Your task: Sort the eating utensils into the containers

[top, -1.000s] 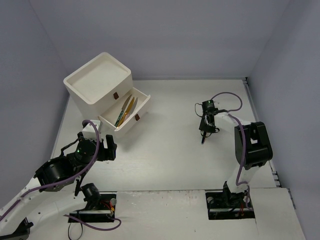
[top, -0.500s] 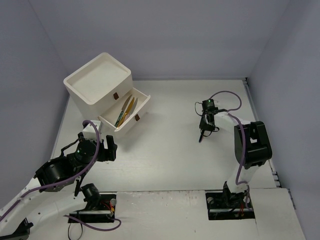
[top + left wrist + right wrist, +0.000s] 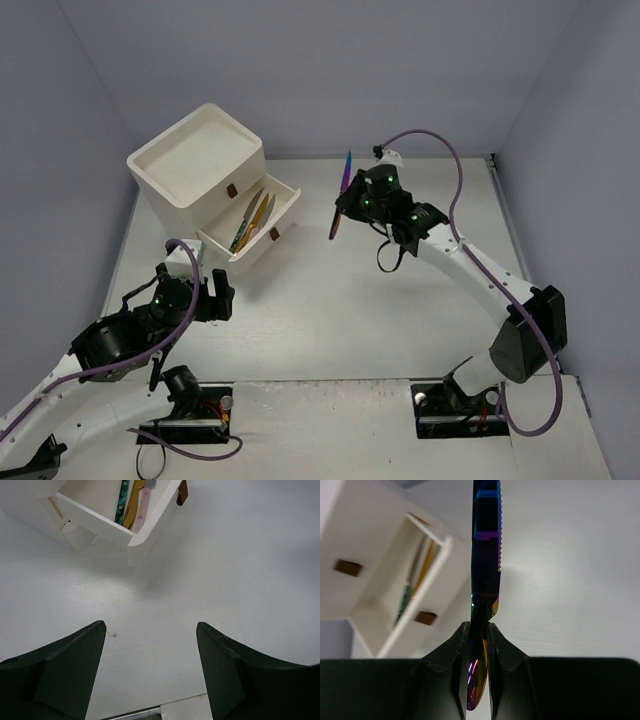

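Plain white table (image 3: 400, 320), boxed in by pale greyish-lilac walls (image 3: 350, 70), nothing fancy. The white cabinet (image 3: 195, 160) sits at the far left corner with one drawer (image 3: 287, 212) pulled out toward the middle. Inside it there's a little bunch of utensils (image 3: 250, 222) lying lengthwise; the left wrist view shows a teal one, a gold one and a pinkish one side by side.

Compared to a second ago, the right arm has swung up and left from the right side of the table. The right tool (image 3: 479, 630) is clamped on a purple-blue knife (image 3: 346, 170), held in the air just right of the open drawer. The left tool (image 3: 150, 630) hasn't budged: fingers wide apart, empty, low over the table near the drawer.
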You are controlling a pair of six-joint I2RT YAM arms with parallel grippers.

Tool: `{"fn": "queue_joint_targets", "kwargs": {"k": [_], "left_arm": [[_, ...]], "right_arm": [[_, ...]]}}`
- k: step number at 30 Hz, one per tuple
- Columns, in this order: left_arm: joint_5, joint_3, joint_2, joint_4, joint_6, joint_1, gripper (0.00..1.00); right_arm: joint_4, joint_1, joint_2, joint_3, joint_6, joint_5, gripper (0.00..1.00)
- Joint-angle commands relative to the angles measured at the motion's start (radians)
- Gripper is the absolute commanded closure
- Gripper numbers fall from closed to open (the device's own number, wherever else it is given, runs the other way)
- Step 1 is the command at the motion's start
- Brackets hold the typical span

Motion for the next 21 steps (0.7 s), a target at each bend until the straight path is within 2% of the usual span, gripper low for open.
{"fn": "queue_joint_targets", "kwargs": {"k": [1,5,13,19,21], "left_arm": [[-0.022,0.035,0.031,0.041,-0.003,0.007,0.3],[-0.012,0.039,0.033,0.038,-0.003,0.008,0.3],[0.01,0.032,0.027,0.04,-0.013,0.008,0.3],[0.015,0.042,0.036,0.039,-0.004,0.008,0.3],[0.018,0.044,0.036,0.038,-0.005,0.008,0.3]], "right_arm": [[0.115,0.104,0.113,0.172,0.128,-0.007,1.0],[0.154,0.178,0.267,0.307,0.174,0.004,1.0],[0.187,0.248,0.481,0.531,0.246,0.006,0.98],[0.195,0.267,0.583,0.613,0.267,-0.018,0.78],[0.197,0.27,0.599,0.632,0.259,-0.032,0.68]]}}
